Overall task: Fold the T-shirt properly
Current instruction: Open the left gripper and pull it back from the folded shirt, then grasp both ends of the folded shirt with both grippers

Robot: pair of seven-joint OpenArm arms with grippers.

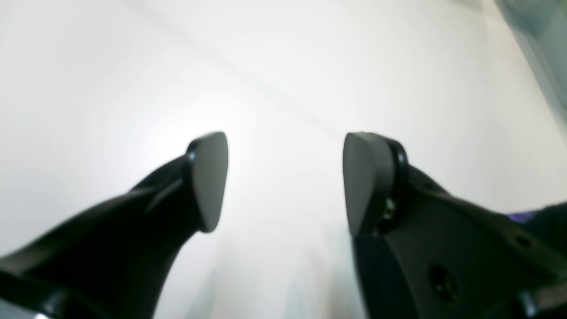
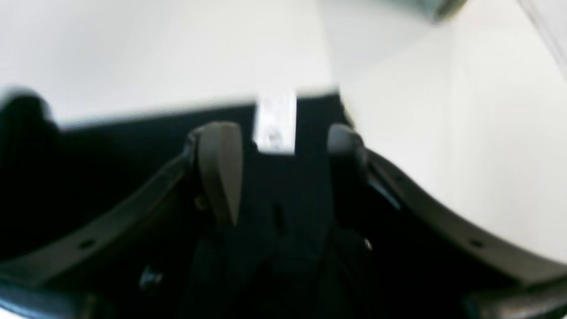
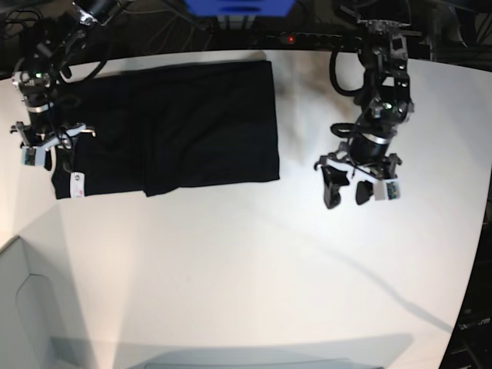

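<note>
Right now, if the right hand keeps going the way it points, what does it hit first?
Most likely the T-shirt: the open right hand points at its black cloth, near the white tag at its edge. Depth is unclear.

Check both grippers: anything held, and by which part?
Nothing held. Left gripper open over bare table; right gripper open above the T-shirt hem by its tag.

table: broad white top (image 3: 254, 261) with a curved edge, bare and bright beneath the right-side gripper
light: soft glare, long arm shadows across the white
back edge: dark strip with tangled cables (image 3: 23, 23), a blue box (image 3: 238, 6)
</note>
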